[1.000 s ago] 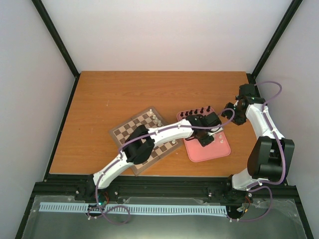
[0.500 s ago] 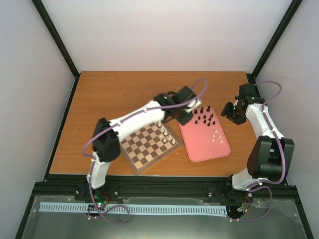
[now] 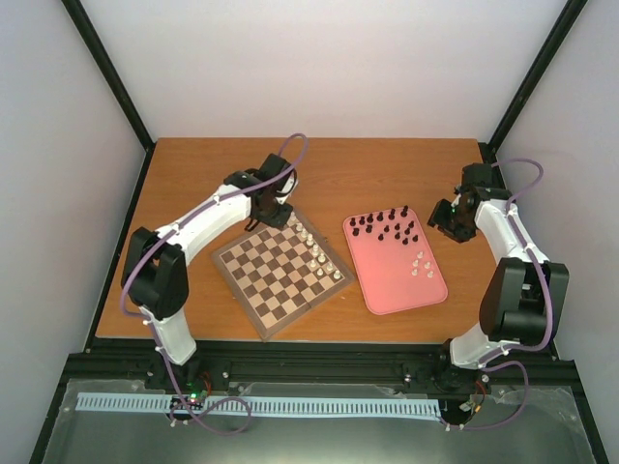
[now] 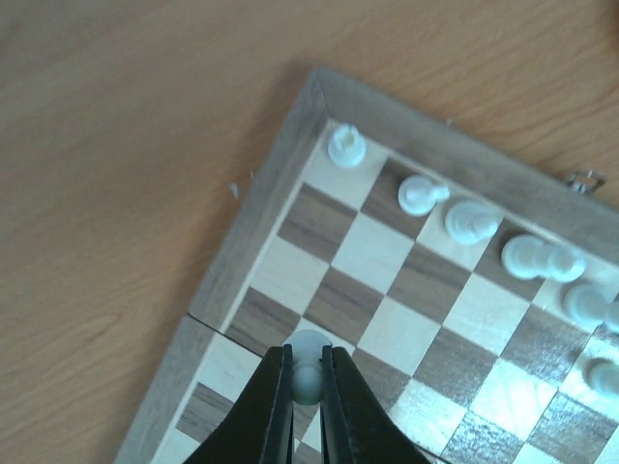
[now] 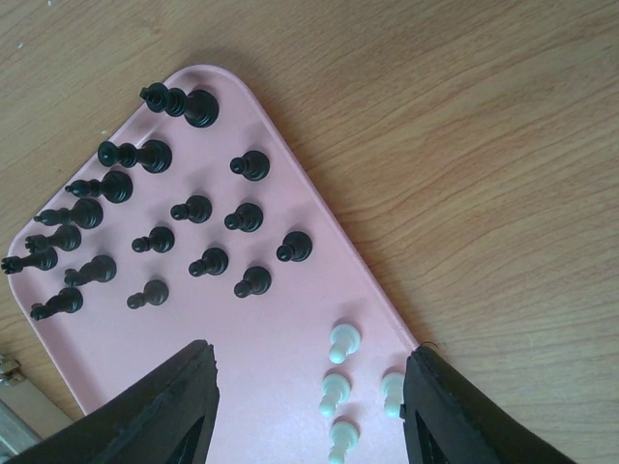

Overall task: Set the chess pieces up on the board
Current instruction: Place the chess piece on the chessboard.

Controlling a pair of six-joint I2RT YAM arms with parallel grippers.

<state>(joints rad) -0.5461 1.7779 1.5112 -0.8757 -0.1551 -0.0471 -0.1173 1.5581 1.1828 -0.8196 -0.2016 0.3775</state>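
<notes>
left hand [image 4: 307,360] tight on white piece [image 4: 307,379]

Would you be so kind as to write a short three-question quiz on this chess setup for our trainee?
1. Fill in: near the pink tray, the right fingers stand ____.
2. True or false: at the edge of the board, the left fingers are empty.
3. The black pieces all stand on: A the board; B the tray; C some on each.
Key: 1 open. 2 false, they pinch a white piece. 3 B.
</notes>
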